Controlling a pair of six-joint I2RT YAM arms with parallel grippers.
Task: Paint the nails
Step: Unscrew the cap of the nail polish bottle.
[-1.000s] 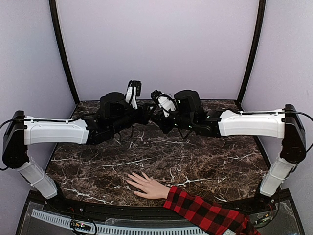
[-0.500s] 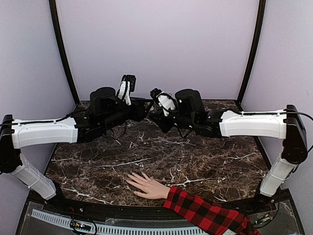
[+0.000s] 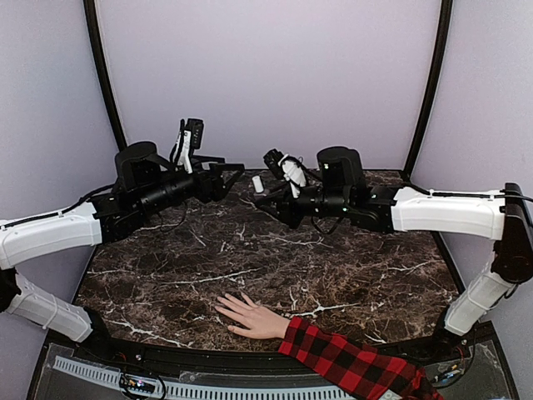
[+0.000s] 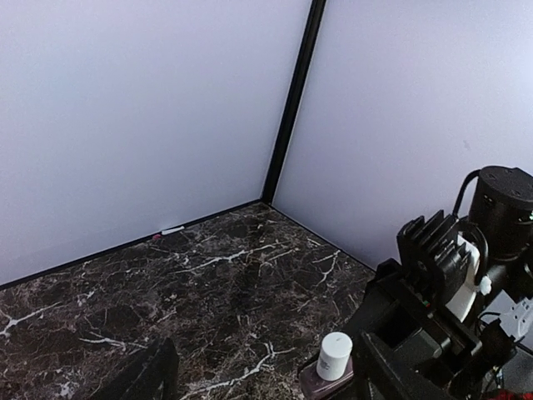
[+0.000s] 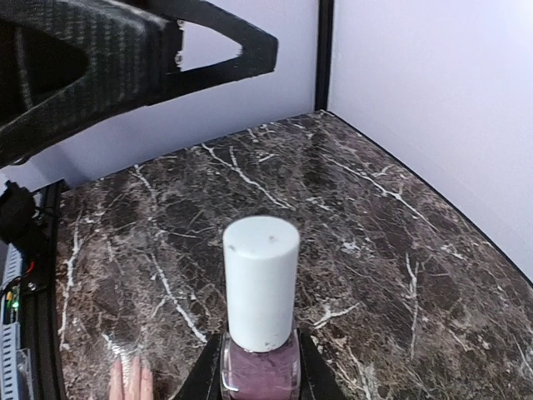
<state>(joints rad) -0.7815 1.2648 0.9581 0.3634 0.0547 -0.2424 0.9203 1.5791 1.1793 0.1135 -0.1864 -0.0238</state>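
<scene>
A pale hand [image 3: 250, 317] with spread fingers lies flat near the table's front edge, in a red-and-black plaid sleeve [image 3: 350, 360]. Its nails are too small to make out; three fingertips [image 5: 132, 382] show in the right wrist view. Above the back of the table my right gripper [image 3: 265, 193] [image 5: 260, 377] is shut on a mauve polish bottle [image 5: 260, 373] with a white cap [image 5: 261, 283] [image 3: 257, 183] still on it. My left gripper [image 3: 226, 177] [image 4: 266, 392] stands open just left of the bottle [image 4: 334, 360], its fingers [image 5: 125, 58] apart from the cap.
The dark marble table [image 3: 275, 267] has lilac walls behind and at both sides, with black corner posts [image 3: 107, 83]. The right arm's black wrist [image 4: 475, 275] crowds the left wrist view. Both forearms hang over the table's back half.
My left gripper has opened, let go of the white cap and pulled back to the left. The right gripper still holds the bottle and has shifted slightly right. The hand has not moved.
</scene>
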